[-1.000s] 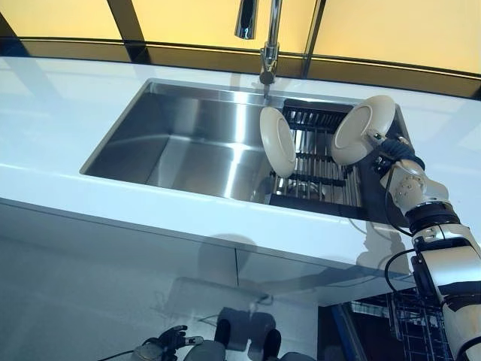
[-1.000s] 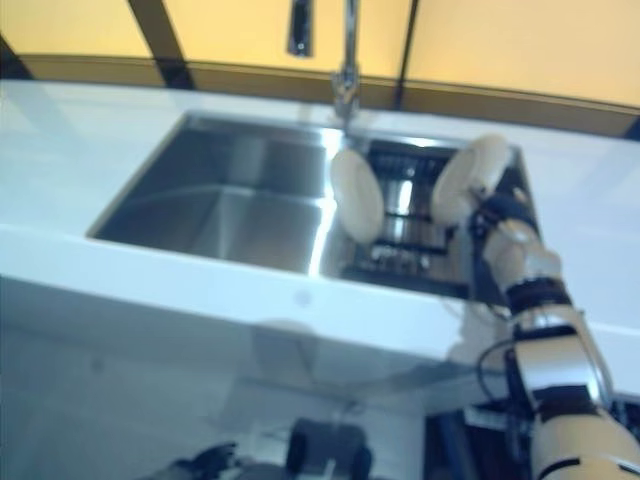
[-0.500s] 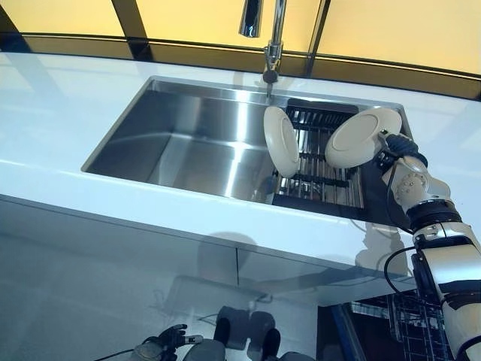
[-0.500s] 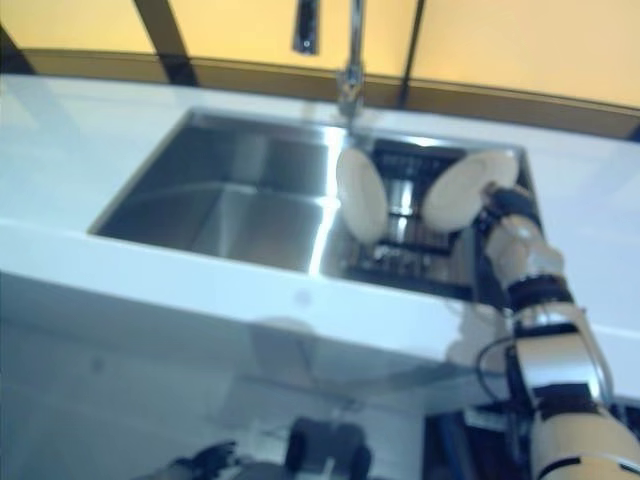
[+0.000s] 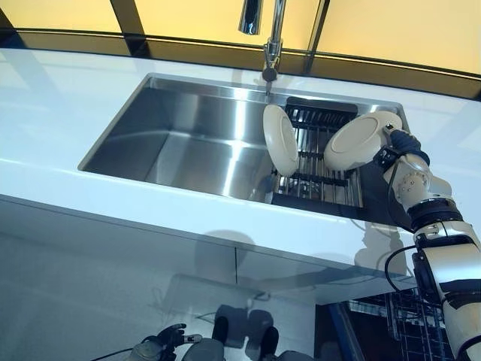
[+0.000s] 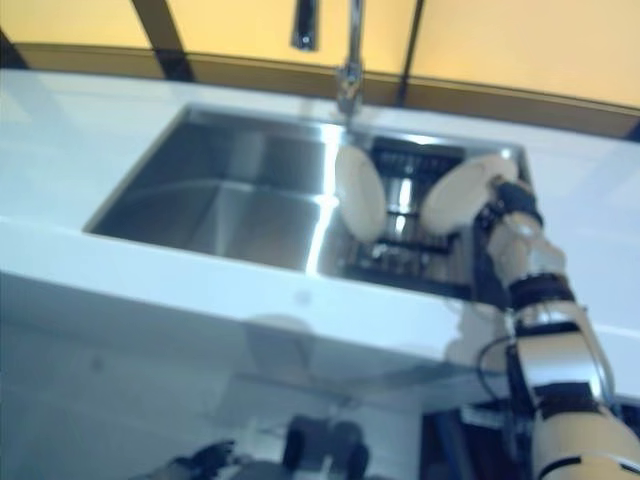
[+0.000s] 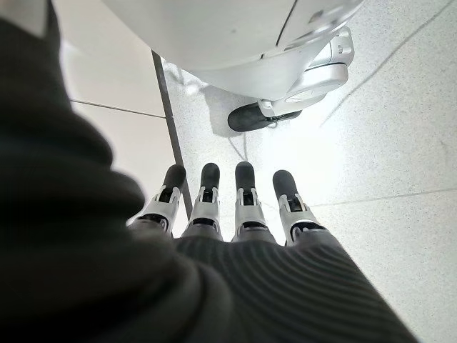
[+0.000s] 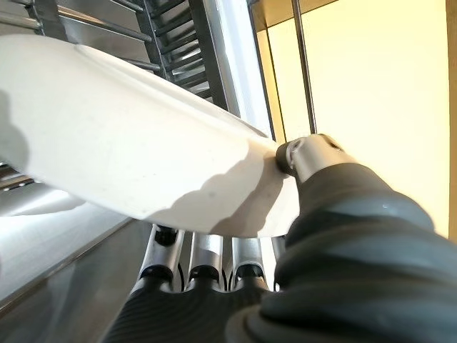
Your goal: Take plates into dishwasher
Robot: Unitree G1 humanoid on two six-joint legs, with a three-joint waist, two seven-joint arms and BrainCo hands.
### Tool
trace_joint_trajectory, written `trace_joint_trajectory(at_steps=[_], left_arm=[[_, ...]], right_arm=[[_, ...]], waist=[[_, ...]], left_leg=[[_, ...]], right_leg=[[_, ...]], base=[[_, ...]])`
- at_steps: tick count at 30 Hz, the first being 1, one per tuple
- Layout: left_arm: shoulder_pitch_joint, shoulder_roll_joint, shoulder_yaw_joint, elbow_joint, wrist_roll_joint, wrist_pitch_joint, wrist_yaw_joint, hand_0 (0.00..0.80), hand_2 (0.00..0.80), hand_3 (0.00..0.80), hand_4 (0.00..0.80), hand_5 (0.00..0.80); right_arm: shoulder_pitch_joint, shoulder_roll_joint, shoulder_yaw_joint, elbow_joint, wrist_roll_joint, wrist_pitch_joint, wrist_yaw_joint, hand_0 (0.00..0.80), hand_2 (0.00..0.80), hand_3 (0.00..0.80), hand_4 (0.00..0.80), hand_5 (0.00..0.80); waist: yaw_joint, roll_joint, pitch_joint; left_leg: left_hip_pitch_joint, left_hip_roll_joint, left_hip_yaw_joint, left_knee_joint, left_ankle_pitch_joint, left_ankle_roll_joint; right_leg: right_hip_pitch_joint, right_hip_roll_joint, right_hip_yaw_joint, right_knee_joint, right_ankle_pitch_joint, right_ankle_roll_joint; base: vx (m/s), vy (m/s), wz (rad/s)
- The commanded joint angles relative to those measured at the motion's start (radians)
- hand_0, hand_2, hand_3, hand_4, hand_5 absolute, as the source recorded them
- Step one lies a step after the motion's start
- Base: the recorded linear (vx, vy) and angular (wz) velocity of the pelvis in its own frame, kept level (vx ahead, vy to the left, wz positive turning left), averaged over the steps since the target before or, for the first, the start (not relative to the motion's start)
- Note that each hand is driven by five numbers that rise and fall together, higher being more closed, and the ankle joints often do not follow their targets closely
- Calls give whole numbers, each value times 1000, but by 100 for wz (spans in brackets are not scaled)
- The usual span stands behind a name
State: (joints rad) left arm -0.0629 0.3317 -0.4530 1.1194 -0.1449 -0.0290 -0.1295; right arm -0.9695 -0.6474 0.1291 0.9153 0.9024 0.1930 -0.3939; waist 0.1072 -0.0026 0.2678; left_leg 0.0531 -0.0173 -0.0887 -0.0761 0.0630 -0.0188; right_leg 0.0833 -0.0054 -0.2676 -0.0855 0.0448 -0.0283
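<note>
My right hand (image 5: 396,147) holds a cream plate (image 5: 361,141) by its rim, tilted above the dark drying rack (image 5: 319,162) at the right end of the steel sink (image 5: 188,143). In the right wrist view the thumb (image 8: 303,156) presses on top of the plate (image 8: 128,150) and the fingers (image 8: 203,259) lie under it. A second cream plate (image 5: 279,140) stands on edge in the rack's left side. My left hand (image 5: 160,344) hangs low by the floor with straight fingers (image 7: 243,204), holding nothing.
A tap (image 5: 264,37) rises behind the sink. White countertop (image 5: 52,113) surrounds the sink. A wire dishwasher basket (image 5: 409,331) shows at the lower right below the counter edge.
The held plate has stayed over the rack, and my right fingers have closed on it. The standing plate and left hand have not moved.
</note>
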Motion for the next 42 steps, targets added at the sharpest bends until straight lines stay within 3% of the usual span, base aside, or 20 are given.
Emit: trace_joint_trajectory(at_steps=[1, 9, 18, 27, 33, 42], left_arm=[[-24, 9, -49, 29, -20, -8, -3, 0, 0, 0, 0, 0], [-18, 12, -43, 19, -18, -4, -3, 0, 0, 0, 0, 0], [4, 10, -26, 37, -6, -22, -7, 0, 0, 0, 0, 0], [22, 8, -12, 41, 6, -28, -9, 0, 0, 0, 0, 0], [37, 3, 2, 66, 20, -48, -10, 0, 0, 0, 0, 0], [30, -16, 35, 93, 27, -51, -3, 0, 0, 0, 0, 0]], right_arm=[[-89, -62, 36, -29, 4, -57, 19, 800, 800, 800, 800, 800], [-58, -50, 28, -128, 34, -134, 67, 800, 800, 800, 800, 800], [38, -8, -31, -359, 166, -270, 227, 800, 800, 800, 800, 800], [127, 64, -102, -614, 311, -340, 351, 800, 800, 800, 800, 800], [197, 117, -118, -786, 316, -405, 409, 800, 800, 800, 800, 800], [303, 233, -138, -988, 377, -432, 500, 800, 800, 800, 800, 800]], waist=[[18, -30, -33], [10, -33, -39], [-11, -38, -66], [-26, -40, -99], [-42, -41, -128], [-73, -33, -160]], left_leg=[[-12, -54, 46, 72, -115, 72], [-5, -52, 54, 63, -115, 74], [12, -49, 73, 46, -118, 78], [24, -48, 92, 27, -120, 85], [31, -50, 112, 18, -126, 97], [47, -52, 145, -10, -125, 113]], right_leg=[[-19, 13, 38, 136, -141, -35], [-17, 13, 42, 133, -140, -32], [-9, 15, 54, 123, -138, -24], [-6, 14, 67, 108, -130, -10], [-9, 11, 84, 105, -124, 2], [-18, 3, 114, 100, -103, 26]], base=[[0, 0, 0], [0, 0, 0], [-2, 3, 0], [-22, 39, -1], [-43, 76, -5], [-77, 103, -16]])
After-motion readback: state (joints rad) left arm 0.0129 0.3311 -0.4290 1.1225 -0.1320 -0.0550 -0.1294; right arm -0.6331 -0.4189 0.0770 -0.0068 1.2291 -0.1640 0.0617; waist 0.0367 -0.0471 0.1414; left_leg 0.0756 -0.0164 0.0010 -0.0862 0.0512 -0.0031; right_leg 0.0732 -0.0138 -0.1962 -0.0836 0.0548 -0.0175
